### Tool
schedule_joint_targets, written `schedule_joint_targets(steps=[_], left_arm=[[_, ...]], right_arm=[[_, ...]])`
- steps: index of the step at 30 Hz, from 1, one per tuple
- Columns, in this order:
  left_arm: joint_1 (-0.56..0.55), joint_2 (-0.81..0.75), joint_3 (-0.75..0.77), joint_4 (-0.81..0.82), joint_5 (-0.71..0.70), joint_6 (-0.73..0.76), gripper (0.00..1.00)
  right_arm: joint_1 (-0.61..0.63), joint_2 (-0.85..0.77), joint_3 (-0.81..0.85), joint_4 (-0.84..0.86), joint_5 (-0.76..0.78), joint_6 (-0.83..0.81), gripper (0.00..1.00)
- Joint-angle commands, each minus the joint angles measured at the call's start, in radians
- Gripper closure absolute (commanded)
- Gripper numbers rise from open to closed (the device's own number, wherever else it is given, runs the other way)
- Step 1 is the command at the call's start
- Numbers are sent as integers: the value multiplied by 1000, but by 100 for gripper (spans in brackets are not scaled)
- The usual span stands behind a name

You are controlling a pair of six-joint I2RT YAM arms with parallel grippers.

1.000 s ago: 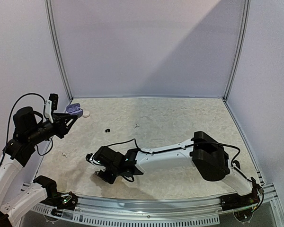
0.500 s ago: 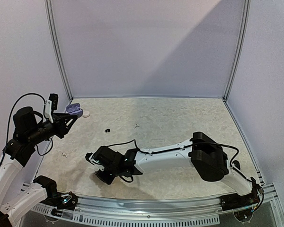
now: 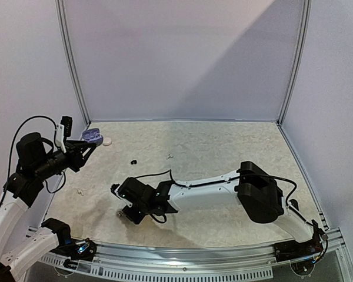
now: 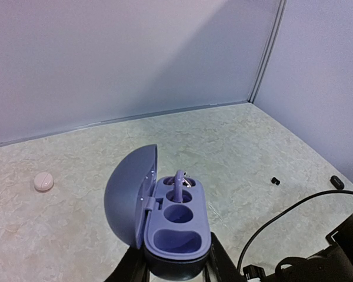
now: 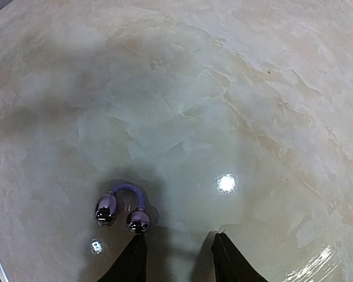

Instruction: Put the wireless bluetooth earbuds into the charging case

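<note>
On the table (image 5: 235, 88), a purple earbud (image 5: 122, 205) is lying just beside the part-open, empty right hand (image 5: 177, 236); the left hand (image 4: 176, 271) is clamping the open charging case (image 4: 175, 226); only its wrist view is showing a bud (image 4: 177, 180) inside.

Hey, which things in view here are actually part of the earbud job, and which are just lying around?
Job: open purple charging case; earbud already seated in it; purple earbud on the table.
Lying about: white round disc; tiny black piece; tiny white piece.
</note>
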Motion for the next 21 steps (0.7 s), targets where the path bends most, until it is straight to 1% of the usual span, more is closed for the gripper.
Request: schedule_joint_targets(steps=[1, 9, 13, 21], left_arm=[[10, 0, -14, 9, -2, 8, 100], [10, -3, -15, 8, -3, 9, 100], [10, -5, -16, 6, -5, 9, 100], [11, -8, -20, 5, -3, 7, 100]], right_arm=[[-11, 26, 21, -35, -48, -40, 59], [-10, 49, 65, -43, -129, -94, 57], [-10, 82, 99, -55, -139, -88, 62], [-12, 101, 113, -77, -112, -83, 66]])
